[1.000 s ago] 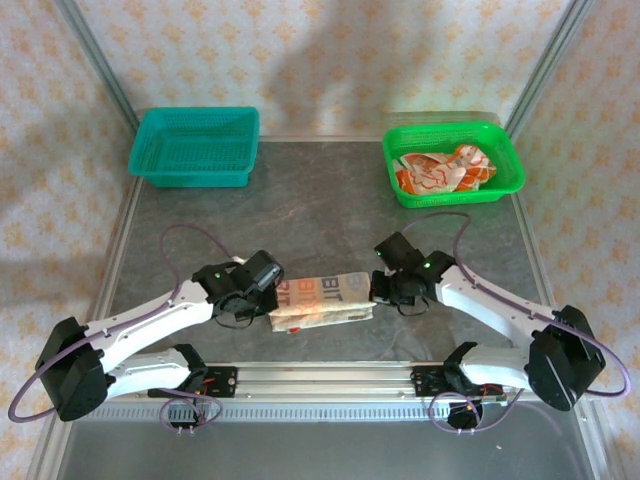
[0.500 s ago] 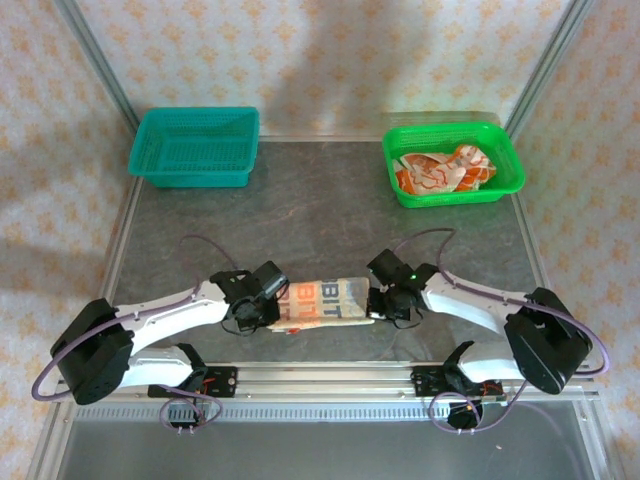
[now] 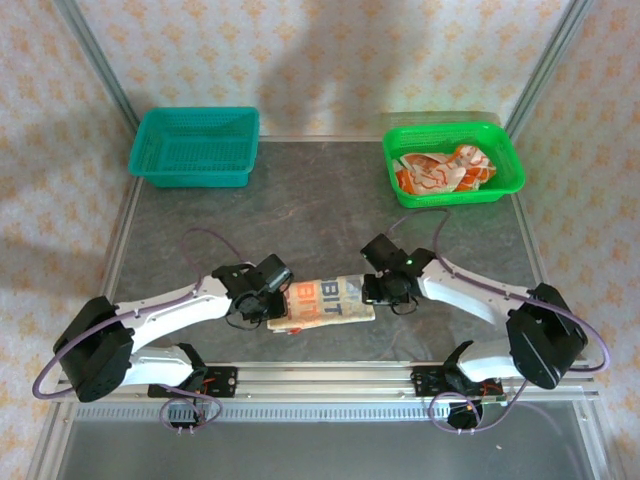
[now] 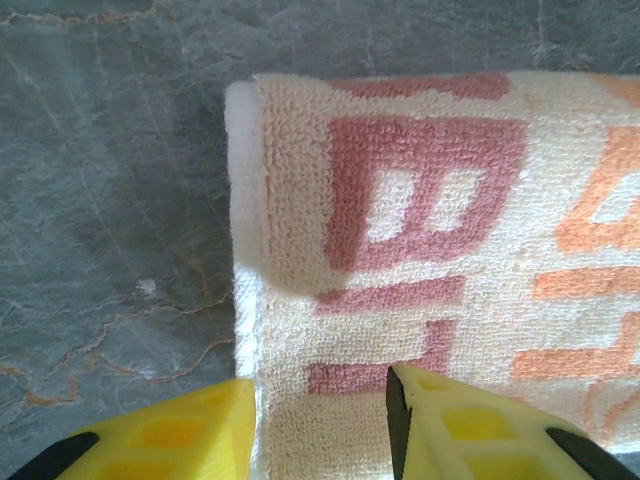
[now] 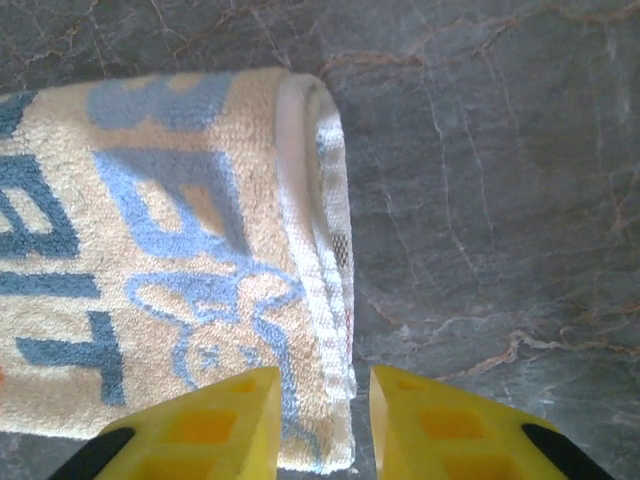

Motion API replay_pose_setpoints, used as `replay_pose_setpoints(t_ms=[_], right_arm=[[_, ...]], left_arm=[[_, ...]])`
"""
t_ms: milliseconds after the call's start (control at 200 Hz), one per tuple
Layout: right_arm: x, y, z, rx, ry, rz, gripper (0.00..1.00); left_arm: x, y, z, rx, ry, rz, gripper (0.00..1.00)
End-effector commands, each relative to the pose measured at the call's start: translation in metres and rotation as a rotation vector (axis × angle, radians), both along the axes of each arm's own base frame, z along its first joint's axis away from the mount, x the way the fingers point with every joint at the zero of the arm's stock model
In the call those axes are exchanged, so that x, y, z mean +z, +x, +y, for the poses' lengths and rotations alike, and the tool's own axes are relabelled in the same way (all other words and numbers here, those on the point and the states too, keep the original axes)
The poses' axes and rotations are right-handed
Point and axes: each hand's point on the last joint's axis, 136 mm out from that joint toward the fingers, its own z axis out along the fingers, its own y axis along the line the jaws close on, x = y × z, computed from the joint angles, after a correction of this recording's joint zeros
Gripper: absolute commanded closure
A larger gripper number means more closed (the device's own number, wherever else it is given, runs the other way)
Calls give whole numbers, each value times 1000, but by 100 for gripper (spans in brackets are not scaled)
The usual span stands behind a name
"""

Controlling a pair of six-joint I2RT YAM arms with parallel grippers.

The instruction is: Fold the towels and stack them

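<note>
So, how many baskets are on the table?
2: a teal basket at the far left, and a green basket at the far right holding crumpled orange towels.

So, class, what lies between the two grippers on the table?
The folded towel, seen in the top view, spans from the left gripper to the right gripper.

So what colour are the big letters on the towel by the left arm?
Dusty red on cream, with orange ones beside them on the towel. The left wrist view shows it best.

Your dark stone-patterned table (image 3: 320, 200) carries a folded towel (image 3: 322, 302) near its front edge, a teal basket (image 3: 195, 147) and a green basket (image 3: 453, 163) at the back.
</note>
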Motion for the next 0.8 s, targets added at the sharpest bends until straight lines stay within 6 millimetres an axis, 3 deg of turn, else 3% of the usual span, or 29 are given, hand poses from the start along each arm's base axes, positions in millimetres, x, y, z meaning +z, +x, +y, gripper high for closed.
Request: replay_pose_setpoints(t_ms=[0,90,160,495,796], right_arm=[[-6,5,-6,13,-63,-11,69],[-10,11,0,17,-55,-15,69],[-16,13,3,24,-58,-5,69],[-25,15,7,29,-52,2,69],[-33,10,1,24,-73,14,71]], left_arm=[[-1,4,2,-18,40,-13,59],[-5,6,3,-17,51,-18,49],[-8,8,1,-18,46,-16,47],[-15,14,-7,-13,26,-24,46],[-40,4,-2,20,62,47,47]])
